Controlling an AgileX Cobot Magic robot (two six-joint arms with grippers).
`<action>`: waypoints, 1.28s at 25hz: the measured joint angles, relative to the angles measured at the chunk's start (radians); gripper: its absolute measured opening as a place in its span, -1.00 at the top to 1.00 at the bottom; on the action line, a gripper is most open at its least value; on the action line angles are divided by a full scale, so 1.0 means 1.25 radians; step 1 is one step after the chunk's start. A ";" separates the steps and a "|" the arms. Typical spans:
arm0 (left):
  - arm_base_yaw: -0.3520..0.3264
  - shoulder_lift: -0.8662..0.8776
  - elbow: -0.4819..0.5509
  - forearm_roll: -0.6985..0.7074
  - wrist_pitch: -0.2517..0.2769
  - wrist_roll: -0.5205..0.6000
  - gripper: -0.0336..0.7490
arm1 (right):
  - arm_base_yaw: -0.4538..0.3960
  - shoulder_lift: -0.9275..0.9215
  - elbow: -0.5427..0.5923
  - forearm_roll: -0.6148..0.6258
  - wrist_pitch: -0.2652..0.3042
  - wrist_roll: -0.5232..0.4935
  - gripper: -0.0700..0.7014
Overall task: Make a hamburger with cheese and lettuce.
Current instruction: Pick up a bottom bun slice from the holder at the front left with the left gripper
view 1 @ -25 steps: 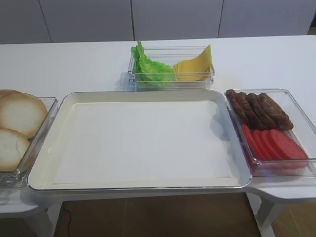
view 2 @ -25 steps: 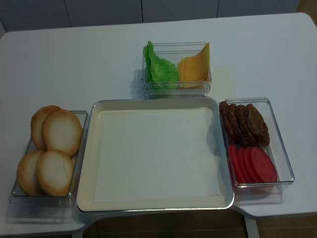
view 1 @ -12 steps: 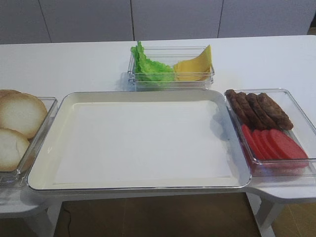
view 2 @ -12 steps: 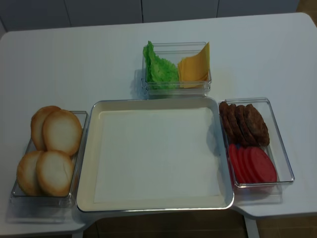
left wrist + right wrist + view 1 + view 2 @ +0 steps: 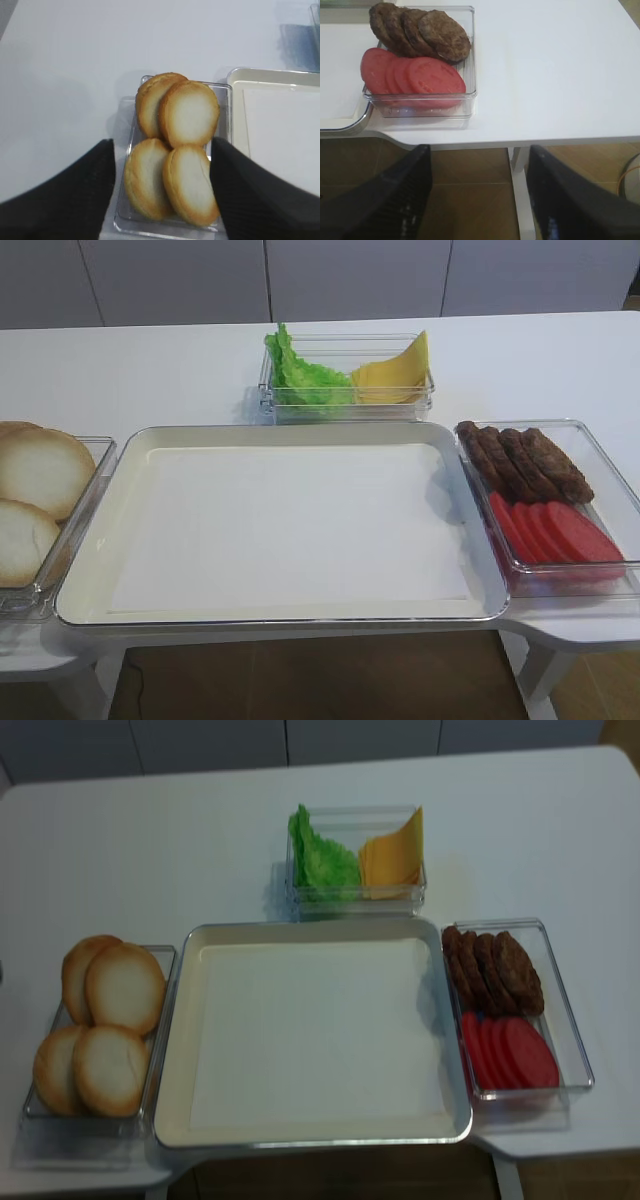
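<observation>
Several bun halves (image 5: 186, 114) for the hamburger lie overlapping in a clear container (image 5: 158, 960) at the table's left end. In the left wrist view my left gripper (image 5: 162, 147) hangs above them, open, its black fingers (image 5: 85, 185) on either side of the container and holding nothing. The green ruffled lettuce (image 5: 300, 375) and yellow cheese (image 5: 395, 375) slices share a clear box at the back centre. My right gripper (image 5: 479, 152) is open and empty, off the table's front right edge, over the floor. Neither gripper shows in the exterior views.
A large cream tray (image 5: 310, 927) with a metal rim fills the table's middle. A clear container on the right holds dark meat patties (image 5: 525, 460) and red tomato slices (image 5: 555, 530). The white table's leg (image 5: 520, 200) stands below its front right edge.
</observation>
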 joint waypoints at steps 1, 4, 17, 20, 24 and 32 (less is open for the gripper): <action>0.000 0.072 -0.046 0.000 0.000 0.011 -0.22 | 0.000 0.000 0.000 0.000 0.000 0.000 -0.41; 0.005 0.244 -0.169 -0.027 0.032 0.052 -0.22 | 0.000 0.000 0.000 0.000 0.000 0.000 -0.41; 0.141 0.775 -0.550 -0.261 0.214 0.351 -0.21 | 0.000 0.000 0.000 0.000 0.000 0.000 -0.41; 0.143 0.801 -0.550 -0.234 0.215 0.363 -0.21 | 0.000 0.000 0.000 0.000 0.000 0.000 -0.41; 0.143 0.801 -0.552 -0.207 0.217 0.367 -0.20 | 0.000 0.000 0.000 0.000 0.000 0.000 -0.41; 0.148 0.735 -0.486 -0.173 0.221 0.559 -0.06 | 0.000 0.000 0.000 0.000 0.000 0.000 -0.41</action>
